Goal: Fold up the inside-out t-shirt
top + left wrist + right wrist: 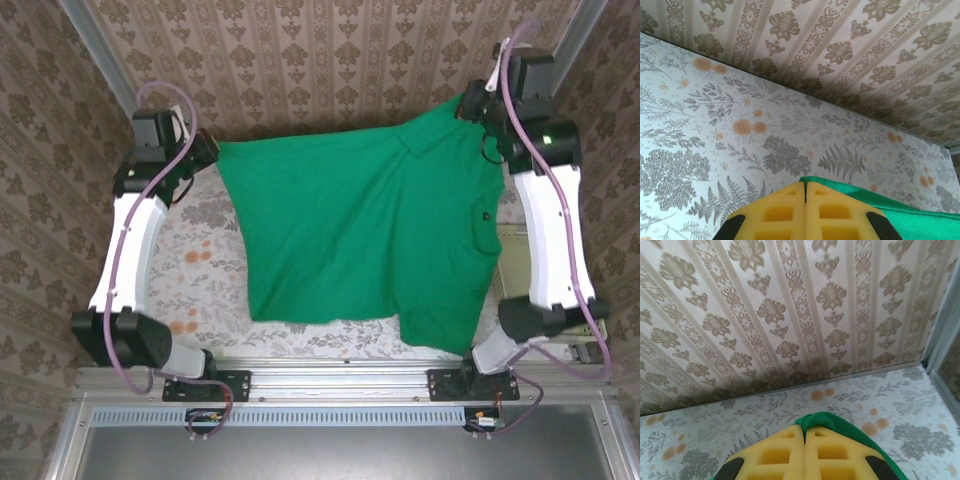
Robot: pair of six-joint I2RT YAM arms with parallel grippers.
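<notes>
Left fingers (777, 212) and right fingers (832, 452) clamped on t-shirt (360, 230) edge, both outstretched forward

Bright green t-shirt (360, 230), grey floral tablecloth (200, 255), beige damask wall (300, 60)

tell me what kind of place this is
Most likely a robot test cell dressed up as a home, not a real room: wallpaper panels all round, a floral tablecloth, and a left arm and right arm bolted to a metal rail, a green t-shirt stretched between them.
</notes>
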